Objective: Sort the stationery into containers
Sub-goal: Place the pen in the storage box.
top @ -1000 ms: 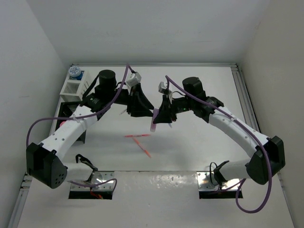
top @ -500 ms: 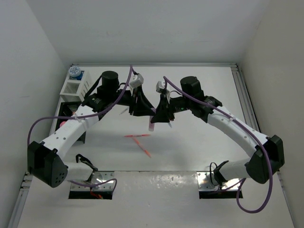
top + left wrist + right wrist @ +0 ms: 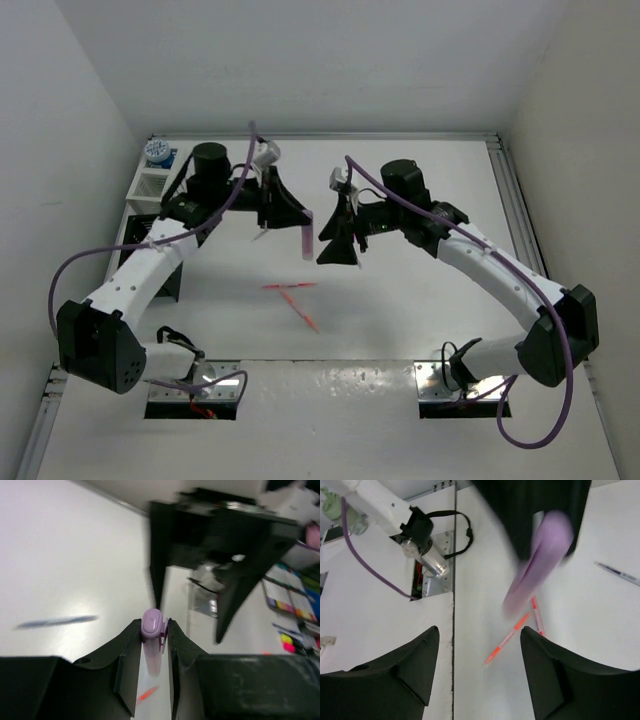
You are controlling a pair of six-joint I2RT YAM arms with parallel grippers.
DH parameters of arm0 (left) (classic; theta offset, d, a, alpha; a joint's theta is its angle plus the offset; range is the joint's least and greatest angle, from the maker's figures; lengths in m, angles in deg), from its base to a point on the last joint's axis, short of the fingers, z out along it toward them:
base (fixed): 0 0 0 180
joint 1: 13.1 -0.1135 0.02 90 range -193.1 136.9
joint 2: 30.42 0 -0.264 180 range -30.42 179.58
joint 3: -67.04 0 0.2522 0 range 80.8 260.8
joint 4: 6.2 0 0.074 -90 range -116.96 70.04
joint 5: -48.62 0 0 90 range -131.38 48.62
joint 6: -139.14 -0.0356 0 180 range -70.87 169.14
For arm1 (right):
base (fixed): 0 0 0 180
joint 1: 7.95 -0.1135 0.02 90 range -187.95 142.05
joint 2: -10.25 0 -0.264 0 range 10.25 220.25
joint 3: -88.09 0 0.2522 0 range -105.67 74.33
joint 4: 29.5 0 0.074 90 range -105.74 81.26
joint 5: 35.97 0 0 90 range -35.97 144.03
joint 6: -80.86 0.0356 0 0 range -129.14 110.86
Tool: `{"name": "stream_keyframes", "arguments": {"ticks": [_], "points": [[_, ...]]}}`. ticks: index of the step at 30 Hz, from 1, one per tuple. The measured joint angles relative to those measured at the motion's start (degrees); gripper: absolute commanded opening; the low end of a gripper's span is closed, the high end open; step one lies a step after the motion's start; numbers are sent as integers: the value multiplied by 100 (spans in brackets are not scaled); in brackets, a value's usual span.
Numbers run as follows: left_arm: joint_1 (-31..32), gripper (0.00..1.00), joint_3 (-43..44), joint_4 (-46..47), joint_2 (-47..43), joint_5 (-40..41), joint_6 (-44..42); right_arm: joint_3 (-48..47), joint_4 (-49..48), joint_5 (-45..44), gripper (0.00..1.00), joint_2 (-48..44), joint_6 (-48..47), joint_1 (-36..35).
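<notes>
A pale purple marker [image 3: 306, 242] hangs upright above the middle of the table, with my left gripper [image 3: 302, 220] shut on its capped top. In the left wrist view the marker [image 3: 152, 630] sits pinched between both fingers of the left gripper [image 3: 152, 632]. My right gripper [image 3: 340, 256] stands open just to the right of it, with nothing between the fingers of the right gripper [image 3: 480, 632]. Two orange pens [image 3: 296, 298] lie crossed on the table below. The white container [image 3: 153, 185] and the black container [image 3: 150, 232] stand at the far left.
A blue-capped jar [image 3: 157, 150] stands in the back of the white container. A thin blue pen [image 3: 55, 622] lies on the table near the left gripper. The orange pens [image 3: 510, 636] lie close to the seam of the arms' mounting plate [image 3: 385, 630].
The right gripper has opened and let go of the purple marker. The left gripper has shut on it and drawn it a little to the left.
</notes>
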Motion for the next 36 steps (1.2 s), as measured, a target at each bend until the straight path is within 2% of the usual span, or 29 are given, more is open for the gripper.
{"name": "stream_keyframes", "arguments": {"ticks": [7,12,15,21,25,36], "points": [[-2129,0,4,-192,-168,1126,164,81,-151,-116,67,-63,452,802],[-3709,0,345,-761,-400,2258,-428,715,-234,-343,66,-474,695,1362],[-4411,0,553,-1062,-415,2514,-946,1115,-216,-529,65,-719,702,1445],[-5796,0,636,-1456,-232,2415,-1552,1794,-144,-844,64,-992,649,1545],[-6126,0,577,-1493,-17,2376,-1742,2006,-160,-1001,64,-1010,621,1576],[-5971,0,-87,-1038,144,2339,-1965,2258,-205,-1110,64,-1016,485,1687]]}}
